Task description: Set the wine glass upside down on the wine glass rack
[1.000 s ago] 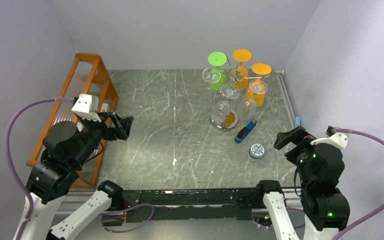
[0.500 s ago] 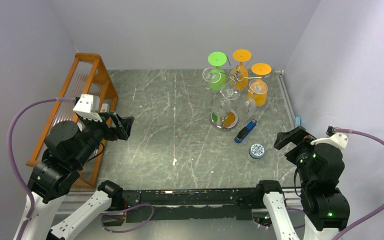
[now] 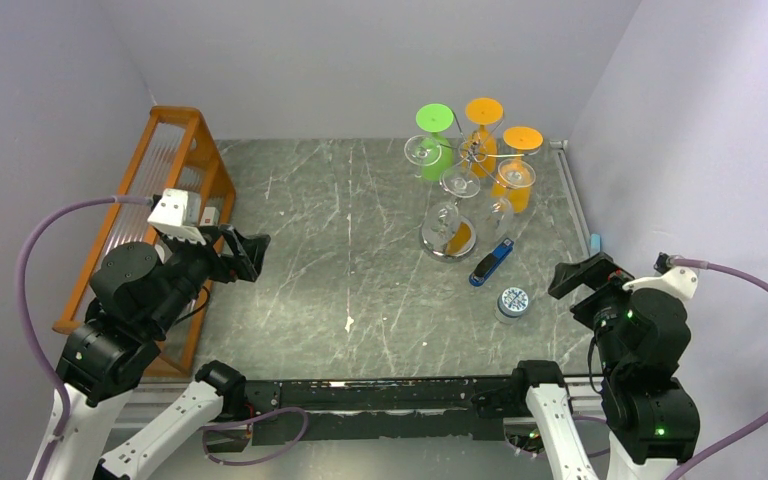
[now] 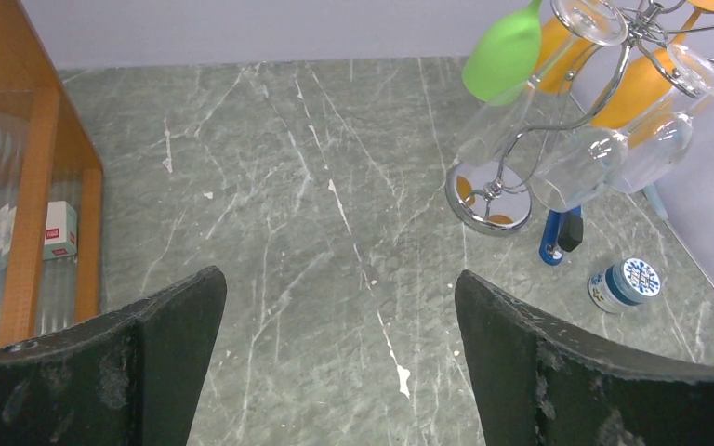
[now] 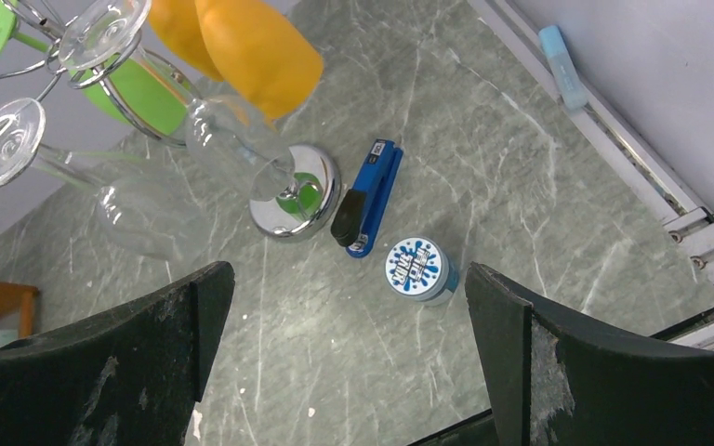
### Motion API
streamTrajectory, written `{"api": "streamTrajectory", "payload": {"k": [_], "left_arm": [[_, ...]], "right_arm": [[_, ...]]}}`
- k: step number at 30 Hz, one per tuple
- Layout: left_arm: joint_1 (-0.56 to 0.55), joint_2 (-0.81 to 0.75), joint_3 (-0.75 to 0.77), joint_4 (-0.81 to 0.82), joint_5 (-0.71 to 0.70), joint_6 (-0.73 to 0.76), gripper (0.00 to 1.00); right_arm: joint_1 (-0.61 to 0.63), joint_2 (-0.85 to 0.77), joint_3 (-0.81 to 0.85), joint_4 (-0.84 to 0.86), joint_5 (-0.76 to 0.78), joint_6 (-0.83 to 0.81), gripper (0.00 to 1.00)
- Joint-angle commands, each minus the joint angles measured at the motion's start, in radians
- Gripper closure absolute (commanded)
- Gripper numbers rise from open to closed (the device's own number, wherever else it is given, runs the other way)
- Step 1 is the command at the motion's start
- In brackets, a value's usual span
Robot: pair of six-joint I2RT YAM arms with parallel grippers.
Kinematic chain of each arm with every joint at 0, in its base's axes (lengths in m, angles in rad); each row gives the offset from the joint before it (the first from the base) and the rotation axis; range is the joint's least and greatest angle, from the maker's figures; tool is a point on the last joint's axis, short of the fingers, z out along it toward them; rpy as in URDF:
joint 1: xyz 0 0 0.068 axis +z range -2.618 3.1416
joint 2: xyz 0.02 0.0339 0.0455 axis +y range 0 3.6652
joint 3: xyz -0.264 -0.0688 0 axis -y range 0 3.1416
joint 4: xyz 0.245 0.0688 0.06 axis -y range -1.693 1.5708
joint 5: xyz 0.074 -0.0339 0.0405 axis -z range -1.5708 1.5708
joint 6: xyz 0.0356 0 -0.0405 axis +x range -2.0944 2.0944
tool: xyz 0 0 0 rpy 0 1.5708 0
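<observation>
Marbled grey-green surface (image 3: pixel 340 250) runs between lilac walls, and your rack (image 3: pixel 448 242) stands at its far right, near the corner. Every glass you can see hangs from its curled arms bowl-down, the foot caught in a loop: a green glass (image 3: pixel 438 158), two orange glasses (image 3: pixel 513 185) and some clear glasses (image 4: pixel 576 167) lower down. They tilt outward, I judge, because each loop holds only the stem under the foot and the bowl's weight swings free.

No glass lies loose on the surface or sits in either arm. So the task's glass is most likely one of those on the rack, though you cannot tell which, and the placing looks done.

Your left arm (image 3: pixel 130 290) is folded back beside the wooden rack (image 3: pixel 175 160), its jaws wide apart and empty. Your right arm (image 3: pixel 640 330) sits at the near right corner, jaws likewise apart with nothing between them. Both are well apart from the rack, which keeps them from knocking the hanging bowls.

A stapler (image 3: pixel 491 263) lies just beside the rack's base and a tin (image 3: pixel 513 300) lies near it; mind both if you reach in again.
</observation>
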Motion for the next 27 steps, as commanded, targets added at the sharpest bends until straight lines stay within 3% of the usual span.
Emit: {"api": "streamTrajectory", "payload": {"k": [1, 14, 27], "left_arm": [[-0.001, -0.01, -0.01, 0.025, 0.019, -0.003, 0.03], [-0.001, -0.015, -0.02, 0.037, 0.028, -0.009, 0.03], [-0.001, -0.015, -0.025, 0.042, 0.032, -0.013, 0.03]], "right_arm": [[-0.003, -0.017, -0.015, 0.017, -0.007, 0.005, 0.0], [-0.004, -0.052, -0.031, 0.084, -0.087, -0.007, 0.0], [-0.005, -0.027, -0.006, 0.054, -0.047, -0.021, 0.0]]}}
